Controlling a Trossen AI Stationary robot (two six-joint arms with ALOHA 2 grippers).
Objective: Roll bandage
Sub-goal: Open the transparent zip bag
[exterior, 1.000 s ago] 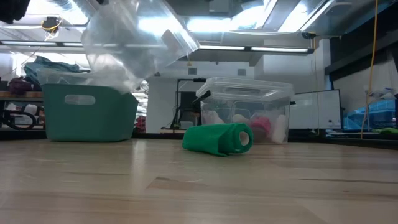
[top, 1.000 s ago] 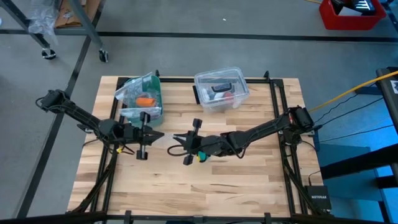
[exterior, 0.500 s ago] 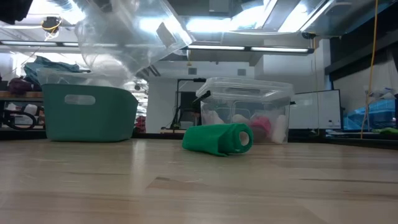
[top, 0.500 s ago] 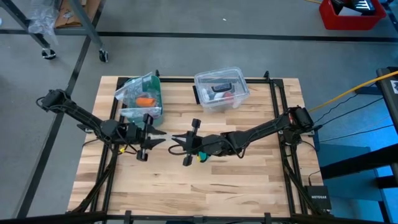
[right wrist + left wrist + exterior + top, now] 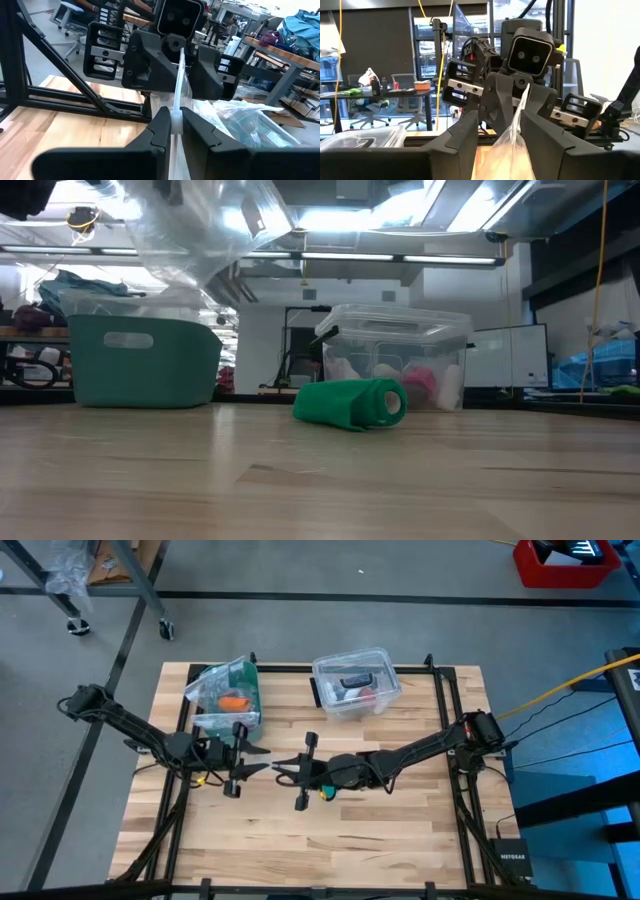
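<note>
I've got both arms meeting over the middle of the tabletop (image 5: pixel 400 840), and over the last second the left gripper (image 5: pixel 258 759) has closed in on the right gripper (image 5: pixel 283 770). Only the right jaws are clamped on a clear plastic bag (image 5: pixel 200 230), which has swung up and leftward in the low view. The bandage (image 5: pixel 350 402) sits untouched on the wood, already a green roll, so I judge we're bagging now

The left tool (image 5: pixel 262 757) and right tool (image 5: pixel 283 769) have drawn closer, shifting the clear bag (image 5: pixel 200 230)
</note>
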